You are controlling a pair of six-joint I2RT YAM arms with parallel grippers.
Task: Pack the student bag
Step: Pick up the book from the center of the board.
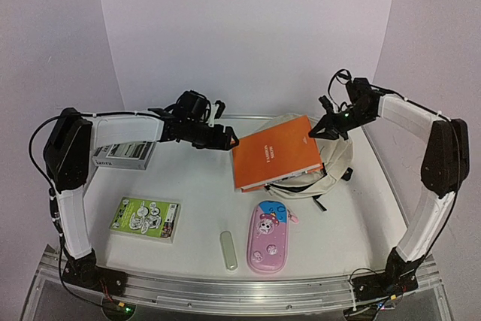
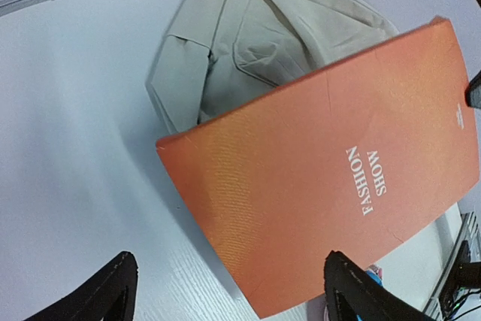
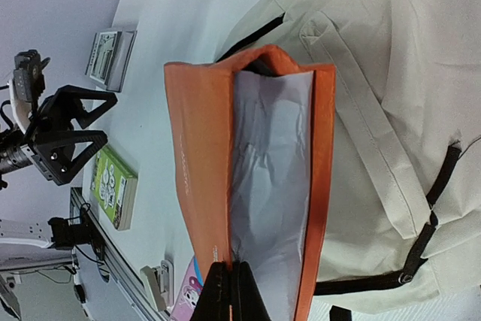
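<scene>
From overhead, the student bag [image 1: 337, 159] lies toward 2 o'clock on the table [image 1: 195, 182]. It is largely covered by an orange book [image 1: 274, 154] that rests tilted across it. The right claw [image 1: 317, 129] sits at the book's 2 o'clock corner. The left claw [image 1: 229, 140] is just beside the book's 10 o'clock corner. A pink pencil case [image 1: 268, 237] lies at 6 o'clock from the book, a green booklet [image 1: 145, 218] lies toward 8 o'clock, and a grey box [image 1: 124, 155] sits at 9 o'clock.

From the left wrist, the two black fingers [image 2: 113, 295] stand wide apart and grip nothing. The book's cover reads FASHION SHOW, and the cream bag bunches behind it at 12 o'clock.

From the right wrist, the claw's tips are pinched together at 6 o'clock on the near end of the book. The book is seen end-on, with white pages between orange covers. The bag spreads toward 3 o'clock, and black straps and a buckle show on it.
</scene>
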